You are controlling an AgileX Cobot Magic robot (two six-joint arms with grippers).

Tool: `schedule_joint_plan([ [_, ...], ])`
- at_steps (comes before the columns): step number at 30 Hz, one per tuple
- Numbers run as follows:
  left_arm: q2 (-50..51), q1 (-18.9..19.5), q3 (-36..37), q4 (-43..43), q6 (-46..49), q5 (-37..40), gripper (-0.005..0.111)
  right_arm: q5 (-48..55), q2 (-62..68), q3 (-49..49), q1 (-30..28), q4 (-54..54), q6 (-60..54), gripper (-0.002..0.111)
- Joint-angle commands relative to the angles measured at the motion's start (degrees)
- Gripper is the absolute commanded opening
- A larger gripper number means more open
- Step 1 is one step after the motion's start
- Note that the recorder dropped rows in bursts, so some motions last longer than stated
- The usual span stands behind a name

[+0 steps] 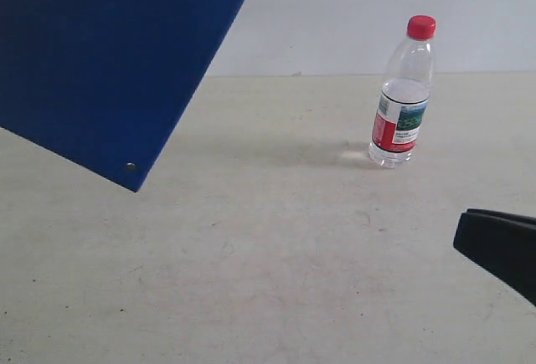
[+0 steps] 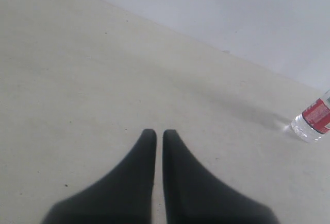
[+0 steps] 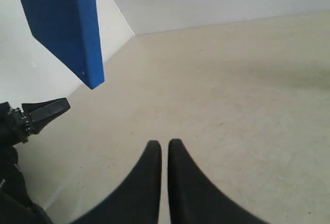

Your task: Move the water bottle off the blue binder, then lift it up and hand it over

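Closest to the exterior camera is the blue binder (image 1: 109, 54), which fills the upper left corner; it is tilted and it is up in the air above the desk (image 1: 251, 280), and what holds it I cannot tell. One small silver rivet (image 1: 130, 166) shows near its lowest corner. Further back and to the right, the water bottle (image 1: 402, 96) stands upright on the desk, close to the pale wall (image 1: 352, 12) and well apart from the binder, with its red cap on top. At the right border a black wedge of the right end effector (image 1: 498, 251) comes in high over the desk, and from this side I cannot tell how its jaws stand. In the left wrist view, the left end effector (image 2: 155, 131) has its two black fingers almost together, with only a thin slit between them and nothing inside; under it is bare desk, and far off the lower part of the water bottle (image 2: 312, 123) is cut by the border of the picture. In the right wrist view, the right end effector (image 3: 164, 142) is closed in the same way and holds nothing. The blue binder (image 3: 67, 28) is seen here from its edge, raised above the desk, and a black pointed machine part (image 3: 44, 112) is below it.
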Motion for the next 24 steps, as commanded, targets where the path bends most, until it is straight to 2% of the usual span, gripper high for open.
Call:
schedule_joint_plan([
  [1, -0.09, 0.07, 0.23, -0.57, -0.42, 0.32, 0.005, 0.5, 0.0, 0.25, 0.0, 1.02, 6.25, 0.0],
  [4, -0.09, 0.07, 0.23, -0.57, -0.42, 0.32, 0.005, -0.59, -0.2, -0.2, 0.0, 1.02, 6.53, 0.0],
  [6, -0.09, 0.07, 0.23, -0.57, -0.42, 0.32, 0.005, -4.98, -0.2, -1.03, 0.0, 0.71, 4.06, 0.0],
  [11, -0.09, 0.07, 0.23, -0.57, -0.42, 0.32, 0.005, -18.22, -0.2, -4.17, 0.0, -0.36, -14.83, 0.0],
  [16, -0.09, 0.07, 0.23, -0.57, -0.42, 0.19, 0.005, -20.1, -2.63, -6.18, -1.92, -0.83, -25.43, 0.0],
  [20, -0.09, 0.07, 0.23, -0.57, -0.42, -0.07, 0.005, -14.02, -9.79, -6.07, -8.56, -0.83, -26.38, 0.0],
  [24, -0.09, 0.07, 0.23, -0.57, -0.42, -0.5, 0.005, -4.51, -18.33, -6.07, -20.11, -0.71, -26.51, 0.0],
])
